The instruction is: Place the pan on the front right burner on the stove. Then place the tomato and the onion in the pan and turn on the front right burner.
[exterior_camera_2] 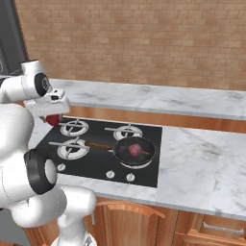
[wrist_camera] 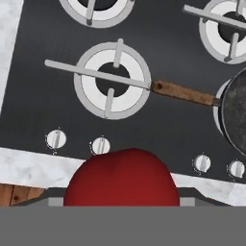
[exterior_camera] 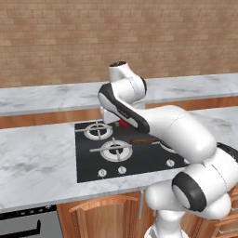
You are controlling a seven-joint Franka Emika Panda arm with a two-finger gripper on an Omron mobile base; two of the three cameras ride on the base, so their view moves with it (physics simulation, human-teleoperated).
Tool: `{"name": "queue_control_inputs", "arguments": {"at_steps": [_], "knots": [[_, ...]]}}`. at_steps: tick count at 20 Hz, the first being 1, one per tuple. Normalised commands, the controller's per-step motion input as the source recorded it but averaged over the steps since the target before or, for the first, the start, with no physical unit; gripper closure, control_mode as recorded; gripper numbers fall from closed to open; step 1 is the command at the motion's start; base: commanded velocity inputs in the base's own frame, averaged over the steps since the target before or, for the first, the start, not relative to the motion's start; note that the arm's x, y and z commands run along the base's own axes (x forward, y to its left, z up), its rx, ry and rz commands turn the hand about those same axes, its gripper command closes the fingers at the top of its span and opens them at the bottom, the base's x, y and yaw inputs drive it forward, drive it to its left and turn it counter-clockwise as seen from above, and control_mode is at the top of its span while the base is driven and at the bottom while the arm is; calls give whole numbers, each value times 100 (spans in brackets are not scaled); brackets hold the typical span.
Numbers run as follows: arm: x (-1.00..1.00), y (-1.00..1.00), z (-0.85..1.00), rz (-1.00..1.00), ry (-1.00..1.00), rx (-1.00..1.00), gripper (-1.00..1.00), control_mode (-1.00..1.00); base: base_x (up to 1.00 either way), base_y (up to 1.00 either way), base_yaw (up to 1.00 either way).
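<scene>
My gripper [exterior_camera_2: 53, 116] is shut on the glossy red tomato [exterior_camera_2: 53, 119] and holds it in the air above the left end of the black stove [exterior_camera_2: 98, 166]. The tomato [wrist_camera: 121, 178] bulges up large at the bottom of the hand view and hides the fingertips. It also peeks out red under the hand [exterior_camera: 123, 123] in the left base view. The black pan [exterior_camera_2: 144, 154] sits on the front right burner [exterior_camera_2: 136, 165], its wooden handle [exterior_camera_2: 98, 145] pointing left. The pinkish-maroon onion [exterior_camera_2: 135, 149] lies inside the pan. Below the hand, the handle [wrist_camera: 185, 93] reaches from the pan's rim [wrist_camera: 238, 115] toward the front left burner [wrist_camera: 113, 80].
Small white knobs [wrist_camera: 100, 145] line the stove's front edge, with marble counter [exterior_camera_2: 202, 163] on both sides. A raised marble ledge [exterior_camera_2: 158, 98] and a brick wall stand behind. Wooden cabinet doors [exterior_camera: 107, 216] lie below the counter.
</scene>
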Motion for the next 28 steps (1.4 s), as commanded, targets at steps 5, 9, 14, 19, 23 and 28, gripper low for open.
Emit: {"name": "queue_control_inputs", "arguments": {"at_steps": [5,9,14,19,23,28], "knots": [[0,-63,1,-10,0,0,100,-100,0,0,0],[0,-69,0,-13,0,0,100,-100,0,0,0],[0,-75,0,-13,0,0,100,-100,0,0,0],[3,-72,0,-12,0,0,100,-100,0,0,0],[9,-65,0,-10,0,0,100,-100,0,0,0],[12,-47,-12,-7,0,1,100,-100,0,0,0]]}}
